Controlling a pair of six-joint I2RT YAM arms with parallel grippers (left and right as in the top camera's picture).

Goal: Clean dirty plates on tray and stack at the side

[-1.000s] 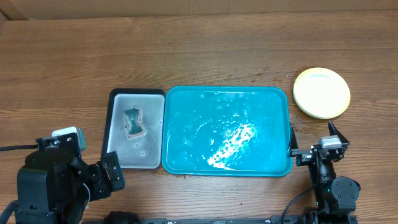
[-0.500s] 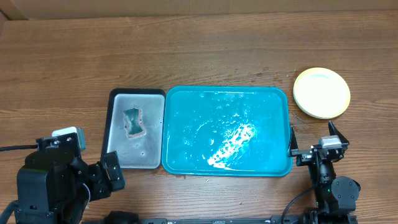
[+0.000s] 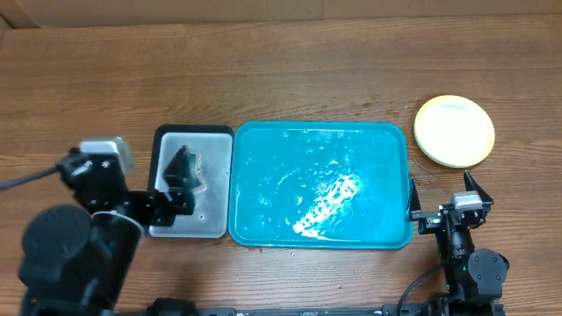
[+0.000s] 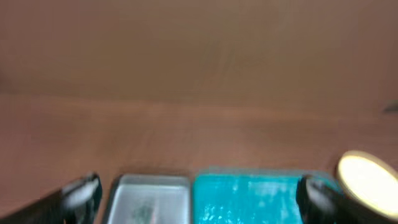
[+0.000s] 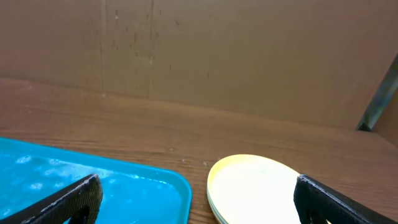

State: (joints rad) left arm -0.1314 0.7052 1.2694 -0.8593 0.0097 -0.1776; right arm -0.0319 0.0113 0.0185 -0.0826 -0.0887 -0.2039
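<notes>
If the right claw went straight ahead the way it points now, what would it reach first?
Probably the brown wall at the back, passing above the stack of plates lying on the table just ahead, slightly right of centre for the right claw. The corner of the tray sits off to the left. Depth is hard to judge.

Both arms are showing matte black housings. The left arm (image 3: 75,254) is carrying a pale grey block (image 3: 107,151) on top, and a thin black cable (image 3: 26,182) is trailing off its side. The left tool (image 3: 179,183) is ending in two black fingers (image 4: 79,194), which are blurring in the wrist view. The right arm (image 3: 481,268) is wearing a rounded black joint casing and a small white piece (image 3: 467,201). The right tool (image 3: 441,195) is showing flat, black, wedge-shaped fingers (image 5: 69,202).
</notes>
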